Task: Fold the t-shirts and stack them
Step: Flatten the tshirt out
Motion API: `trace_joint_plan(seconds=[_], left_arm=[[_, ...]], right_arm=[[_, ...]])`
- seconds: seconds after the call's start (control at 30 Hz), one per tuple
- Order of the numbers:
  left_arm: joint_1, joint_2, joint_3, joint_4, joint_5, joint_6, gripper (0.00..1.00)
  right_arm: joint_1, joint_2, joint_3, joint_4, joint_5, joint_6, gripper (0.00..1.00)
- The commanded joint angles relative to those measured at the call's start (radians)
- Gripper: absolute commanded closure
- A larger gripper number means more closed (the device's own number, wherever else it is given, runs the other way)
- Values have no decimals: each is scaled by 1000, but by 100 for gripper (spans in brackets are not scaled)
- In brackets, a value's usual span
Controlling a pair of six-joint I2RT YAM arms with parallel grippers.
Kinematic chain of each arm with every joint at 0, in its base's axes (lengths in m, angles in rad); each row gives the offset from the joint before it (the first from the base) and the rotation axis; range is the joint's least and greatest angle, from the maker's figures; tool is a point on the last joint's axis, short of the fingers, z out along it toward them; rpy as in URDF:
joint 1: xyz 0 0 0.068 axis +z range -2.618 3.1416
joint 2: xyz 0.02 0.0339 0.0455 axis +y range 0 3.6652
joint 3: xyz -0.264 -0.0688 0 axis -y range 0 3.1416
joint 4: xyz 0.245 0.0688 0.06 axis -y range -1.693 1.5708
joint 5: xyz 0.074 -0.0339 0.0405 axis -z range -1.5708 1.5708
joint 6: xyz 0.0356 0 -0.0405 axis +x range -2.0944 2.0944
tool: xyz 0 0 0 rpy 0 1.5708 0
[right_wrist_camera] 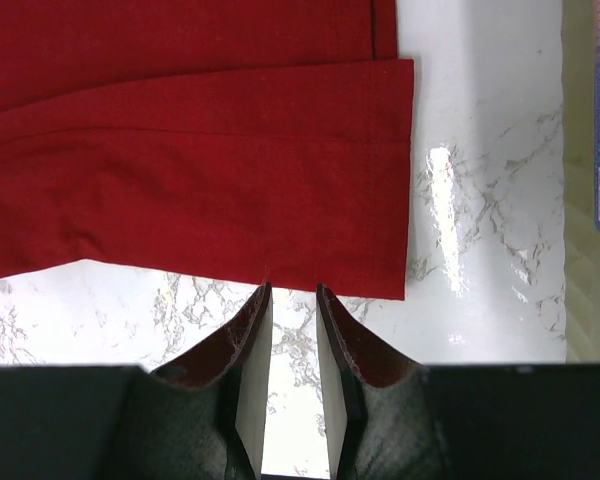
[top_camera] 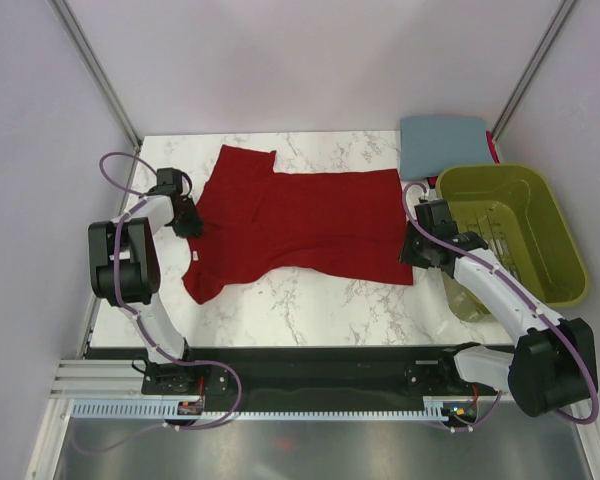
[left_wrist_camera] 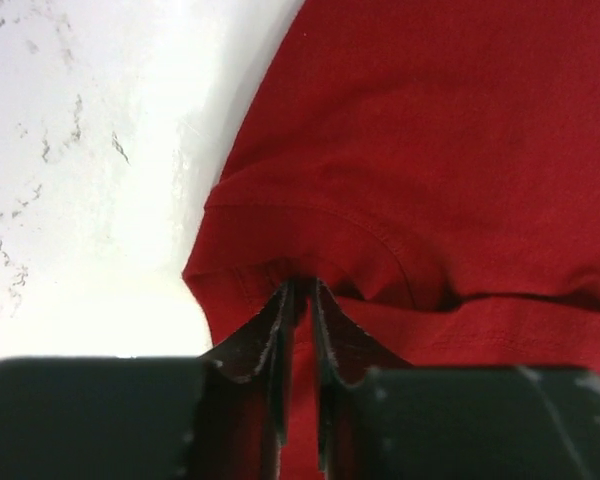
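The dark red t-shirt (top_camera: 300,220) lies spread across the marble table, its lower edge folded over. My left gripper (top_camera: 188,222) is at the shirt's left edge. In the left wrist view, that gripper (left_wrist_camera: 300,287) is shut on a pinch of red cloth (left_wrist_camera: 430,150) beside a curved seam. My right gripper (top_camera: 417,250) is at the shirt's right hem. In the right wrist view, that gripper (right_wrist_camera: 293,290) is slightly open, with bare marble between the fingers and the tips hovering above the hem of the red cloth (right_wrist_camera: 200,170). The slate blue-grey t-shirt (top_camera: 442,145) lies folded at the back right.
An olive-green slatted basket (top_camera: 515,230) stands at the right, close to my right arm; its wall (right_wrist_camera: 590,300), bearing a blue label, shows in the right wrist view. A bare strip of marble (top_camera: 310,300) runs in front of the red shirt. Walls enclose the table on the left, back and right.
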Motion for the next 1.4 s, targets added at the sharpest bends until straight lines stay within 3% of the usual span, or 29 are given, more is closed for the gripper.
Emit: trace_joint_plan(seconds=[0.0,0.07,0.33,0.53,0.77,0.93,1.17,1.37], left_arm=[[-8,-15,3,-32,-22,44,84],[-10,-18,19,-48,-58,45,98],[-21,-124,64,-95,-123,70,98],[-44,-205,40,-124,-29,-16,98],[-82,-260,27,-128,-29,-22,98],[-87,-315,20,-118,141,-68,98],[-142,-444,-26,-95,186,-79,98],[-143,-544,-34,-87,137,-73,98]], right_arm=[[-1,-24,8,16,-7,11,68],[-1,-29,7,16,-5,16,68],[-1,-20,19,10,0,21,68],[-3,36,63,31,82,11,67],[-4,207,195,5,73,-64,61],[-9,310,244,1,113,-61,58],[-7,434,337,-13,243,-27,56],[-7,511,358,-12,341,134,56]])
